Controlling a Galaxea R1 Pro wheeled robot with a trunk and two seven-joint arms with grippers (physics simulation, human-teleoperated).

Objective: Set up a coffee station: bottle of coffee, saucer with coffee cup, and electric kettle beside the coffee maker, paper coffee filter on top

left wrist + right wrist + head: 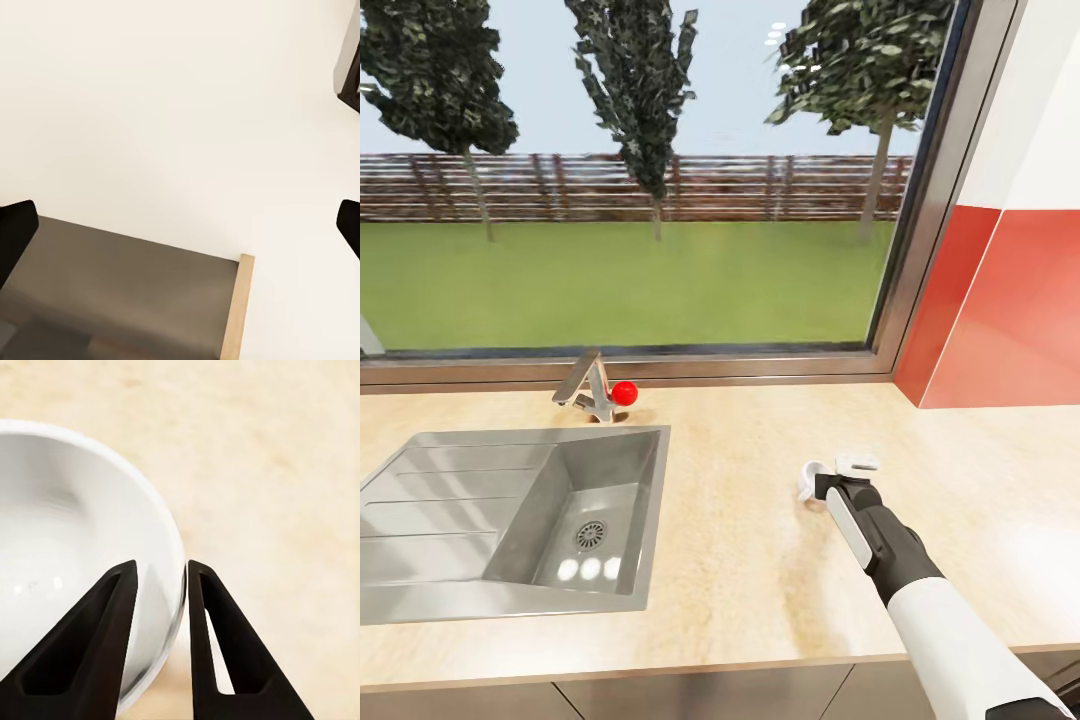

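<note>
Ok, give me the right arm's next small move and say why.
Probably lift or carry the cup further forward, still gripped: the right gripper pinches its rim, one finger inside and one outside, over bare kitchen countertop. Whether it already touches is unclear.

Right arm (950,620) reaches forward over the kitchen countertop (740,560), well right of the sink (510,520). Right gripper (161,574) has fingers (112,615) nearly closed, pinching the cup (67,547) rim: one inside, one outside. Left gripper fingertips (15,232) stand wide apart.
</note>
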